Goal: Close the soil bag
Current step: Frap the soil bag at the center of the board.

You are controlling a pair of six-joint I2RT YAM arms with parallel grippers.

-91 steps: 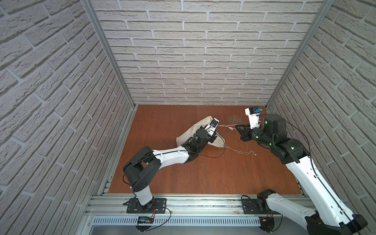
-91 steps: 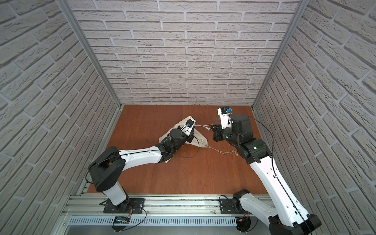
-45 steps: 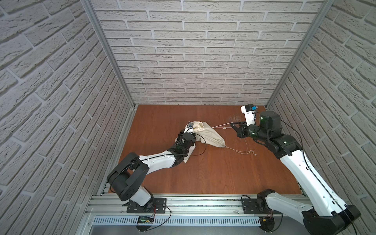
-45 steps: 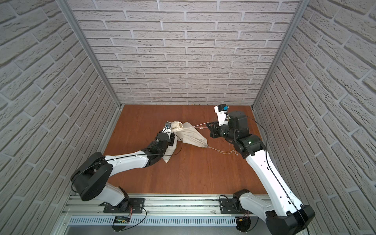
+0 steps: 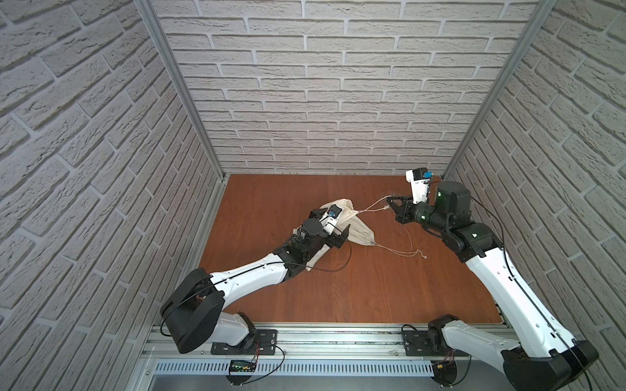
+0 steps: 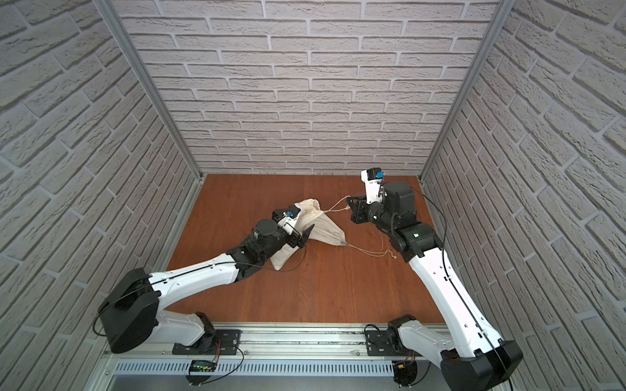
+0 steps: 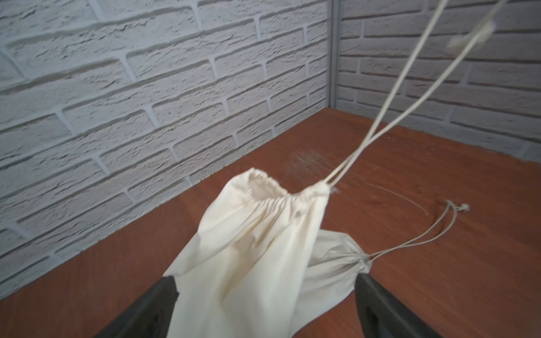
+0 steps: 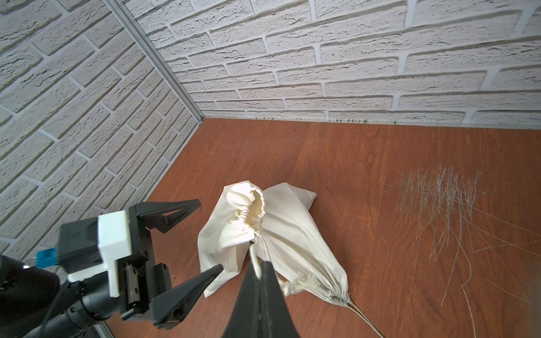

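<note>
Soil bag (image 7: 246, 251) lies slumped on the brown desk (image 5: 338, 298), in the back half near the middle, with its mouth (image 8: 253, 204) at the far end.

A second cream cloth (image 8: 307, 251), gathered to a tight point, lies partly beneath it. Whether this is a separate sack cannot be told.

Left claw (image 7: 266, 278) stands wide apart, one finger on each side of the bag's body, and clamps nothing. Contact with the cloth cannot be confirmed. Judged purpose: to bracket the body so it can be pinned against a pull.

Right claw (image 8: 260, 264) is pressed together on the cords (image 7: 389, 108). It is held above the desk and away from the mouth, so both strands run taut from the hem. That tension accounts for the pleats there. The mouth is not yet shut: a gap shows in the right wrist view.

Risk noted: with nothing anchoring the body, a further pull would likely drag the bag rather than cinch it.

Slack cords (image 5: 396, 250) trail from the gathered point across the desk to a knot (image 7: 461, 207), clear of both claws.
</note>
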